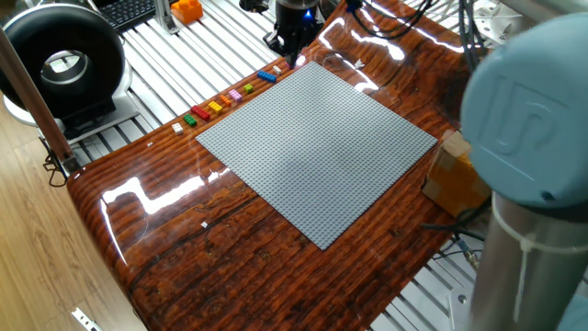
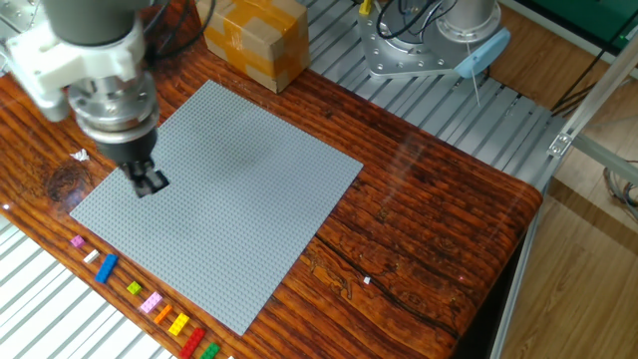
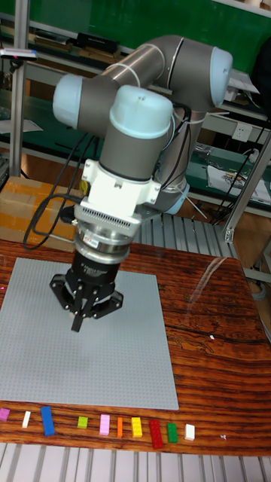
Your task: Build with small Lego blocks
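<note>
The small Lego blocks (image 3: 105,425) lie in a single row of mixed colours on the wooden table, just off one edge of the grey baseplate (image 3: 128,361). The same row of blocks (image 2: 152,302) shows in the other fixed view, and as blocks (image 1: 225,97) along the plate's far-left edge in one fixed view. My gripper (image 2: 150,182) hangs over the plate near the corner closest to the row's blue block (image 2: 107,267). Its fingers are together with nothing visible between them. The gripper (image 1: 292,57) and gripper (image 3: 77,324) point straight down.
A cardboard box (image 2: 254,40) stands by the plate's far side. A black round device (image 1: 60,64) and an orange object (image 1: 186,9) sit off the table on the slatted frame. My own base (image 2: 429,40) is behind. A small white scrap (image 2: 80,156) lies on the wood.
</note>
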Controlling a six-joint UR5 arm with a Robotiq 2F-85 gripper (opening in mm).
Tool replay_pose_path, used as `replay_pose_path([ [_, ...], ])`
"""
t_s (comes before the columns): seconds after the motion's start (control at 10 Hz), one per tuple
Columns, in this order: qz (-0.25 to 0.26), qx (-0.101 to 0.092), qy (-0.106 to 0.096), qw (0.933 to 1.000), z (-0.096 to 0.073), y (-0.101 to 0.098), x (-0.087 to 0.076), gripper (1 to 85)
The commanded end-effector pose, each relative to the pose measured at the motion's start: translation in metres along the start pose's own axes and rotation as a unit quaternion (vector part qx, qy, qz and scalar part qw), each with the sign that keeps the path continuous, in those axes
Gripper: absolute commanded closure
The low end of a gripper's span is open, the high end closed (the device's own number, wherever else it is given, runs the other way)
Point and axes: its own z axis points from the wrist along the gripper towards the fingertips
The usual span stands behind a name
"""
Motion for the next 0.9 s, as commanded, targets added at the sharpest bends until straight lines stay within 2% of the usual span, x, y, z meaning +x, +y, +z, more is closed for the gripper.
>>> replay_pose_path([
  [0.0, -0.016, 0.007, -0.013, 0.9998, 0.018, -0.003, -0.028, 84.7],
  [0.1, -0.016, 0.004, -0.018, 0.9997, 0.024, 0.001, -0.034, 84.7],
  [0.3, -0.013, 0.004, -0.015, 0.9998, 0.025, 0.002, -0.032, 84.7],
  [0.5, 0.007, -0.013, 0.007, 0.9999, 0.025, 0.010, -0.021, 84.7],
  [0.6, 0.023, -0.010, 0.014, 0.9996, 0.025, 0.009, -0.017, 84.7],
  [0.7, 0.040, -0.009, 0.017, 0.9990, 0.025, 0.009, -0.016, 84.7],
  [0.8, 0.057, -0.017, 0.017, 0.9981, 0.025, 0.013, -0.016, 84.7],
])
